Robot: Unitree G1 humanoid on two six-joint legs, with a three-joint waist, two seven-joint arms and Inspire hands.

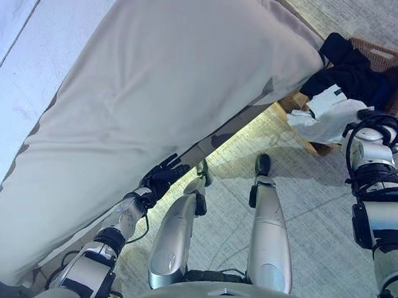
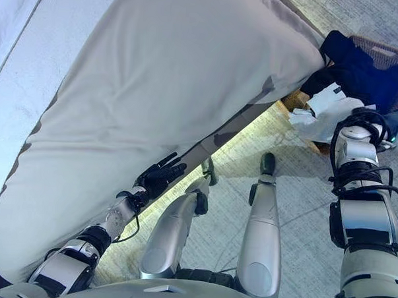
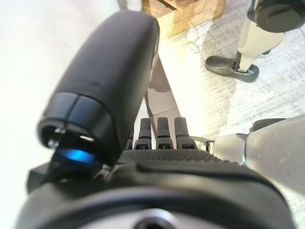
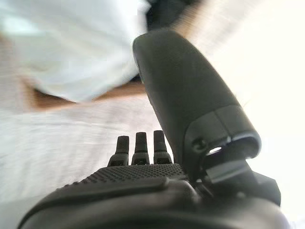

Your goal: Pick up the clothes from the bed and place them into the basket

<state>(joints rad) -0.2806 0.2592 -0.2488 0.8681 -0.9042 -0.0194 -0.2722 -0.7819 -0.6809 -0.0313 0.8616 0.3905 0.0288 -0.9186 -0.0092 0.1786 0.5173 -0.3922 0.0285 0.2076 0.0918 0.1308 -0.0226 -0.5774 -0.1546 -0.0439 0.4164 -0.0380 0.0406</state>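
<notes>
**Clothes piled in basket at far right, both hands empty**

Seen at far right, past the corner of the bed (image 1: 155, 88): a brown woven basket (image 1: 388, 58) on the pale carpet (image 1: 315, 213), holding a dark garment (image 1: 351, 73) heaped toward the far side and a white garment (image 1: 326, 115) spilling over the near rim toward the floor. White piece lying on top of and touching the dark one. Bed covered in a beige sheet, running from near left to far right across most of the scene, with a paler blue-white strip along its left side.

Left hand (image 1: 161, 177) at the near edge of the bed, just beside the overhanging sheet, fingers straight and spread, holding nothing. Confirmed in the left wrist view: fingers (image 3: 164, 131) extended in a row, thumb sticking out, nothing between them, a corner of the basket (image 3: 186, 14) visible beyond.

Right hand (image 4: 143, 167) near the basket, just on the near side of the white garment (image 4: 71, 47); fingers (image 4: 140, 145) straight and relaxed in the right wrist view, thumb raised, gripping nothing. From the head views, only the right wrist visible, hand itself hidden behind it.
</notes>
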